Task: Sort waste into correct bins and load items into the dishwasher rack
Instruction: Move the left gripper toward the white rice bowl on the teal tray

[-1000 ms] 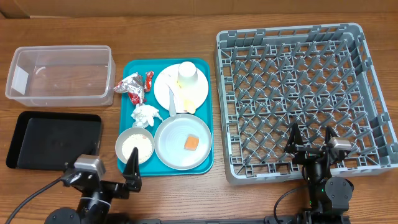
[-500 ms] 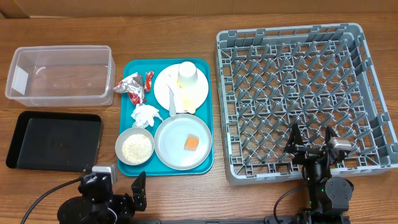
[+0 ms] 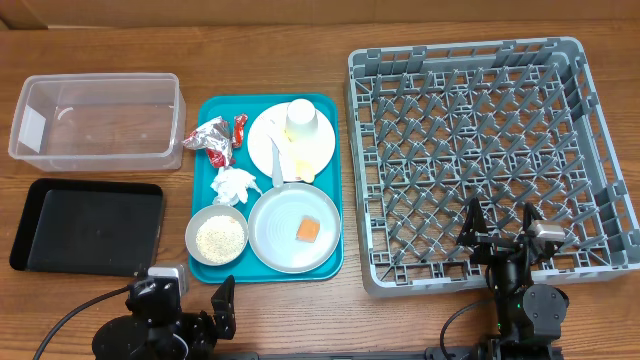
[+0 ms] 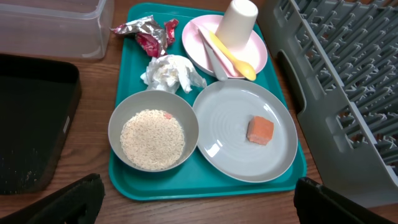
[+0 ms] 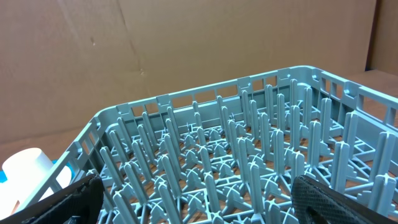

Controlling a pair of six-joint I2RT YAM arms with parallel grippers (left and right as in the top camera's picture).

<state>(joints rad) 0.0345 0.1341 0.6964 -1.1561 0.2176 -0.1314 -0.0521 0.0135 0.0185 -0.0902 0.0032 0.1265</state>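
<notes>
Black left end effector [image 4: 199,200] spread wide, tilted down; right end effector [image 3: 499,222] spread, level.

1. Wooden table [image 3: 300,40], overhead view.
2. Clear tub [image 3: 100,155], far left corner, directly on the wood.
3. Black tray [image 3: 90,230], just in front of the tub.
4. Teal tray [image 3: 205,190], centre, beside both.
5. Grey rack [image 3: 460,48], right side, near the teal tray.

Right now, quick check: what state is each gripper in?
Left gripper: open, holding nothing.
Right gripper: open, holding nothing.
</notes>
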